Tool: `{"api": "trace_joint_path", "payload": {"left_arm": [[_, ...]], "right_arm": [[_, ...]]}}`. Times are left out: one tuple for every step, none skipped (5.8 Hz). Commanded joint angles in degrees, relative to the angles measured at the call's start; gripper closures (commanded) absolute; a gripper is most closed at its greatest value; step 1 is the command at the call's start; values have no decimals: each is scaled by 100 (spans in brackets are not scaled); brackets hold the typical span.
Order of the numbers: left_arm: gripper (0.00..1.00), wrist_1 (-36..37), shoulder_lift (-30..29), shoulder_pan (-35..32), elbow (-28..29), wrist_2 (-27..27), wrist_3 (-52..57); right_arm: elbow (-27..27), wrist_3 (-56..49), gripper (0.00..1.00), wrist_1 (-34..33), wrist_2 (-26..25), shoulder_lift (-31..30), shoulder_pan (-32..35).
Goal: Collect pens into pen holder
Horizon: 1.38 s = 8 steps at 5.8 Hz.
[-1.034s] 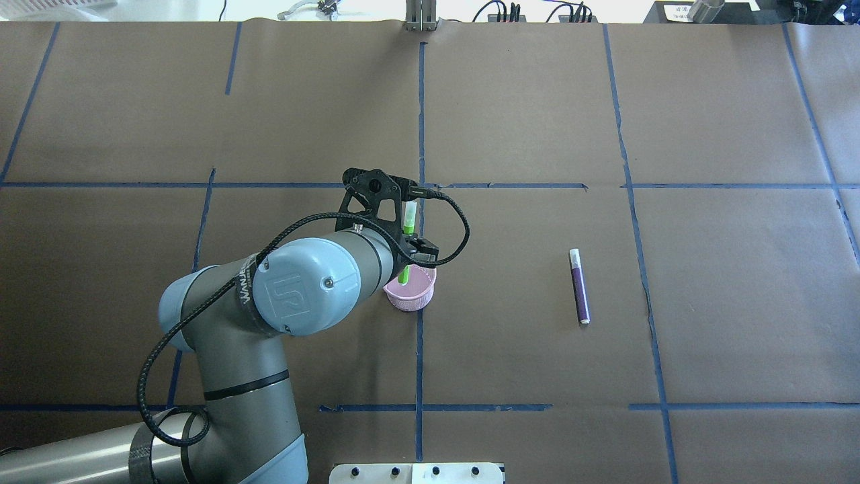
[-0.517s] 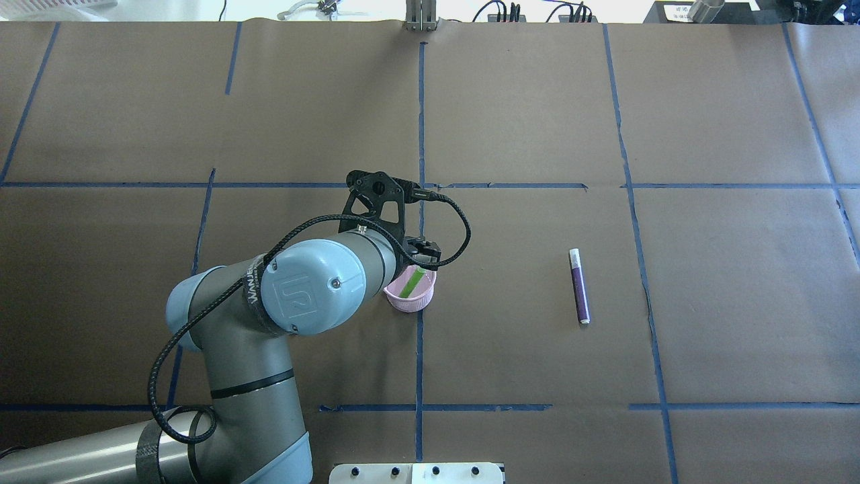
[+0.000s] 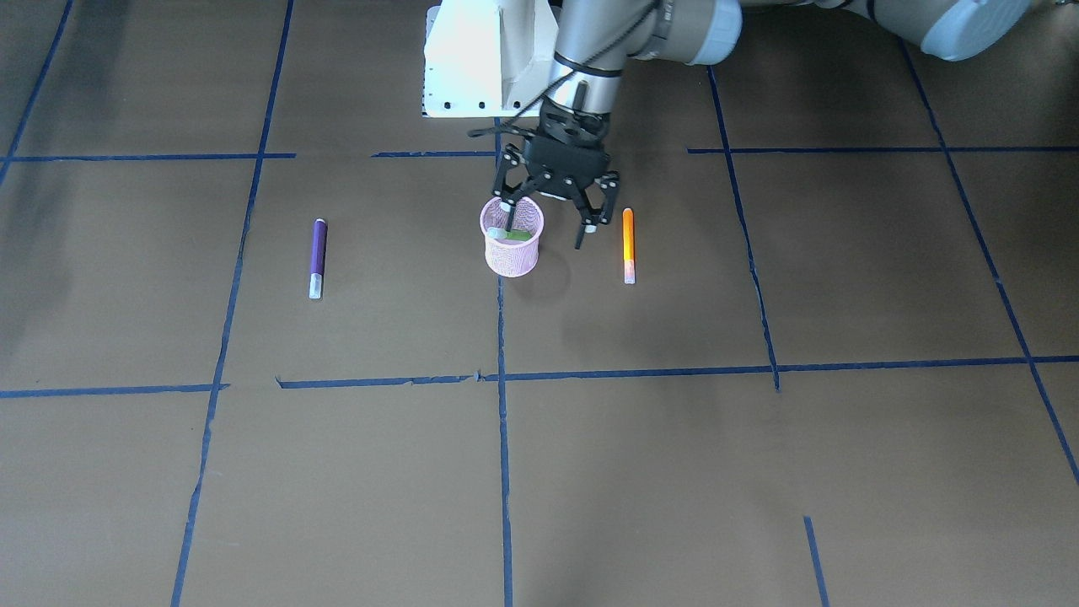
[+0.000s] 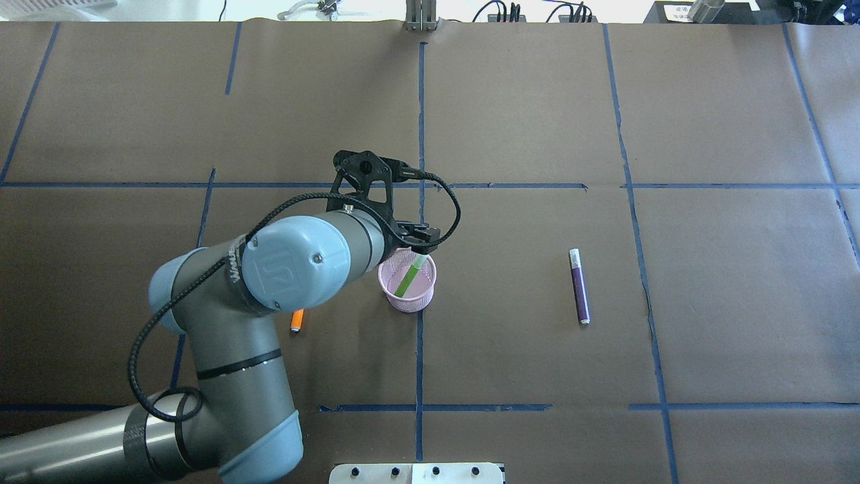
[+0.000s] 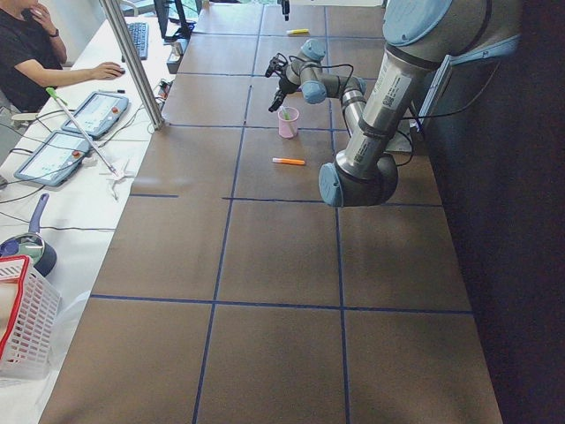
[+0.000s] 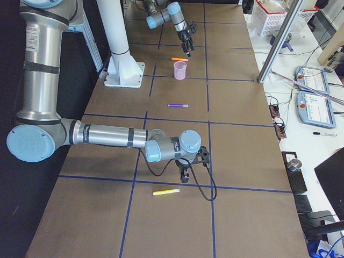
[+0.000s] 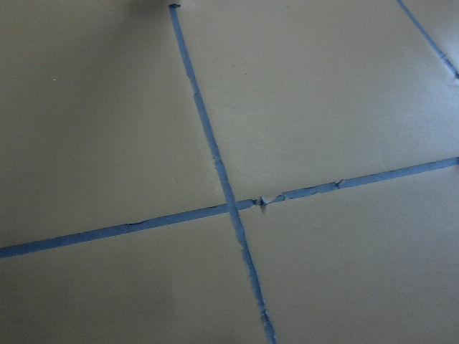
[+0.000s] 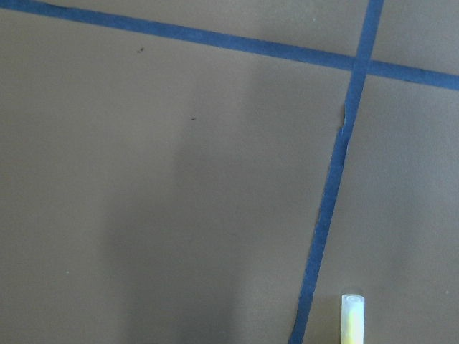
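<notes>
Since the frame one second ago, the green pen (image 4: 408,278) has left the left gripper (image 3: 545,221) and gone into the pen holder (image 4: 411,306). The left arm has swung aside, so more of the rim of the cup now shows in the overhead view.

Green pen: it leans inside the pink mesh cup, pale end uppermost against the far rim, on the side nearest the gripper.

Pen holder: it stands upright on the table (image 4: 537,121), beside a blue tape line (image 4: 420,356) that runs away from the robot.

Left gripper: it points downward, just above the cup and slightly toward the robot's left of it. The jaws stand wide apart and hold nothing. In the front-facing view one finger sits over the cup's rim, and the other hangs between the cup and the orange pen (image 3: 628,244). Whether the first finger touches the rim cannot be settled from these views.

Orange pen: it lies flat on the table on the robot's left of the cup, near it but not touching. In the overhead view the arm covers all but one tip.

Purple pen (image 4: 579,286): it lies flat, well apart from the cup on the robot's right, white end pointing away from the robot.

Right gripper (image 6: 184,174): it hangs low over the table, far from the cup. It shows in the right side view, and its jaws stand wide open. A yellow marker (image 6: 165,192) lies just beside it.
</notes>
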Motion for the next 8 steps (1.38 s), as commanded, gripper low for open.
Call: {"api": "trace_joint_path", "payload": {"left_arm": [[1, 11, 237, -477, 0, -936, 56], [1, 2, 237, -486, 0, -953, 56], [1, 2, 237, -486, -9, -962, 47], [1, 2, 237, -486, -9, -962, 38], [1, -7, 237, -486, -9, -962, 47], [1, -24, 237, -486, -17, -962, 21], [1, -24, 246, -486, -43, -962, -5], [1, -33, 255, -486, -44, -954, -23]], "right_arm": [[-545, 30, 2, 356, -200, -110, -164], [-948, 125, 2, 1010, -174, -181, -164], [-1127, 274, 4, 1226, -174, -190, -164], [-1181, 284, 7, 1219, -174, -182, -173], [-1225, 293, 11, 1219, -157, -182, -173], [-1216, 284, 12, 1228, -156, -182, -173], [-1242, 293, 20, 1228, -156, -182, -173], [-1243, 424, 31, 1228, -148, -182, -173]]}}
